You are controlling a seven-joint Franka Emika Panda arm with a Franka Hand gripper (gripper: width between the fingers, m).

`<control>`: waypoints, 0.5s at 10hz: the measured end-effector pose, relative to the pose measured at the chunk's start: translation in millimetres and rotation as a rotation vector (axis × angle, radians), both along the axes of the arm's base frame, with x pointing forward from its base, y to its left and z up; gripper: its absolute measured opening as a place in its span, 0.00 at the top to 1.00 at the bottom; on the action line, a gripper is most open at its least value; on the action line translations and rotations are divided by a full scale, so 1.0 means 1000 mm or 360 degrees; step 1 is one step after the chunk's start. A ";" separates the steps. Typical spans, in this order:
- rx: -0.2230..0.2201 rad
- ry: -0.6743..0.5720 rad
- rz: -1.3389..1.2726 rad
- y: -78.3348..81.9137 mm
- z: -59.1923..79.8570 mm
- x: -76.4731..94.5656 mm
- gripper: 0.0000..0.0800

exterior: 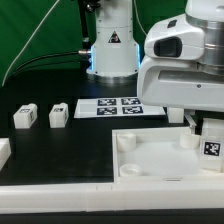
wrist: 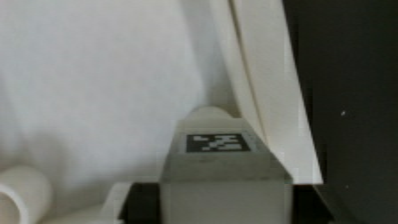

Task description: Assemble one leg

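Large white panel (exterior: pixel 150 160) in the foreground, on the black table (exterior: pixel 60 150). My gripper (exterior: pixel 205 132) is clamped on the leg (wrist: pixel 221 165), held upright at the panel's edge toward the exterior view's right.

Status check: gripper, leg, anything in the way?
Gripper shut on the leg. Leg upright at the white panel's edge, contact unclear. Nothing seen blocking; three loose legs stand apart.

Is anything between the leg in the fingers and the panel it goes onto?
Nothing visible. The leg stands right at the panel, by its edge on the exterior view's right; two loose legs stand well off to the side, a third just behind the panel.
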State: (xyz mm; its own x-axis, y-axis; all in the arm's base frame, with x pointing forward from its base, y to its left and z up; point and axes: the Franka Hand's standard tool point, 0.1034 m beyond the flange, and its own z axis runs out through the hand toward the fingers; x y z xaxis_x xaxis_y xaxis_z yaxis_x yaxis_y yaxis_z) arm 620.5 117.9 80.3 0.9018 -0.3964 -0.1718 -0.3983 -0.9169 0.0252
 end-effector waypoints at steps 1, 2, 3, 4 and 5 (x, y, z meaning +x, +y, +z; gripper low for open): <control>-0.0023 0.0015 -0.0247 0.001 0.000 0.000 0.64; -0.0047 0.0026 -0.0454 0.002 0.000 0.000 0.64; -0.0066 0.0033 -0.0599 0.002 0.000 0.000 0.64; -0.0079 0.0037 -0.0729 0.003 0.000 0.001 0.64; -0.0100 0.0039 -0.0906 0.003 0.001 0.003 0.64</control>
